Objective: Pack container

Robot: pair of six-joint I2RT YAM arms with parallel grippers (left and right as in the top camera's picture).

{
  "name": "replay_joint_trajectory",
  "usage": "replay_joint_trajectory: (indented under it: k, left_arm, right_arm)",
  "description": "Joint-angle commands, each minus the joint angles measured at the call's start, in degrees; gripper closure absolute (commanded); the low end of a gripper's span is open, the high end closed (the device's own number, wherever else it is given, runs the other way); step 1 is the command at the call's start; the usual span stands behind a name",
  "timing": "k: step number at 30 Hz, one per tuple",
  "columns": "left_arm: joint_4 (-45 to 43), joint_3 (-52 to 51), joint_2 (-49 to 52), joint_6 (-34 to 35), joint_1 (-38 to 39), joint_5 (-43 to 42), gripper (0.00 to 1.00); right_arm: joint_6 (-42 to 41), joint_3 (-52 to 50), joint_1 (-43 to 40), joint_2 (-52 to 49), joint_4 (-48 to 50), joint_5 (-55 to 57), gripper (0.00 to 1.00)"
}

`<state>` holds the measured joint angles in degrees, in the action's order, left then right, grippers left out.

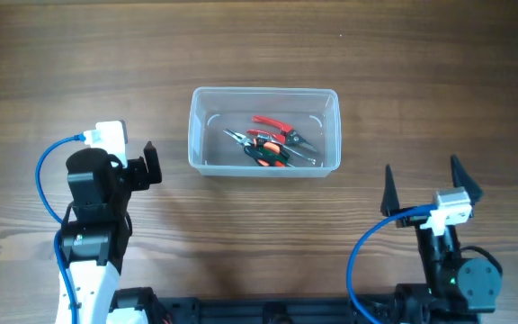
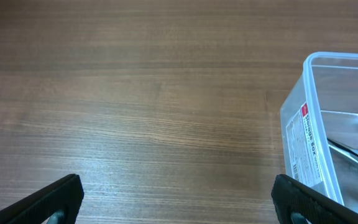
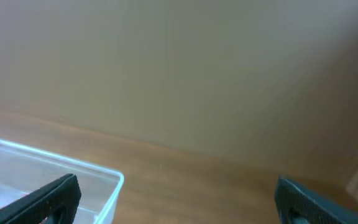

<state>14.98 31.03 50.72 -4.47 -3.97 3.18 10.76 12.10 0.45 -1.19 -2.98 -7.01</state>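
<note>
The clear plastic container [image 1: 264,131] stands at the middle of the wooden table. Several red- and green-handled hand tools [image 1: 271,142] lie inside it. My left gripper [image 1: 148,164] is open and empty, to the left of the container; its wrist view shows the container's labelled wall [image 2: 312,146] at the right, beyond the right finger. My right gripper [image 1: 423,187] is open and empty, at the front right of the container; its wrist view [image 3: 176,202] shows a container corner [image 3: 107,186] at lower left.
Bare wood-grain tabletop [image 1: 79,63] surrounds the container. Blue cables [image 1: 45,180] loop beside each arm near the front edge. A plain wall [image 3: 197,68] lies beyond the table's far side in the right wrist view.
</note>
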Motion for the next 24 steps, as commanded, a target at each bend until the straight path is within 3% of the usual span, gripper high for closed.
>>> replay_joint_trajectory:
  k: [1, 4, 10, 24]
  left_arm:
    - [-0.15, -0.31, -0.02, -1.09, 0.11, 0.13, 0.0]
    - [-0.17, -0.31, -0.02, -1.09, 0.11, 0.13, 0.0]
    - [-0.15, -0.31, -0.02, -1.09, 0.11, 0.13, 0.0]
    - [-0.17, -0.31, -0.02, -1.09, 0.11, 0.13, 0.0]
  right_arm:
    - [3.96, -5.51, 1.62, 1.07, 7.37, 0.98, 0.0]
    - [8.13, -9.14, 2.4, 1.07, 9.46, 0.96, 0.0]
    - [5.29, -11.8, 3.04, 1.07, 3.19, 0.81, 0.0]
    - [5.73, -11.78, 3.08, 1.05, 3.28, 1.6, 0.0]
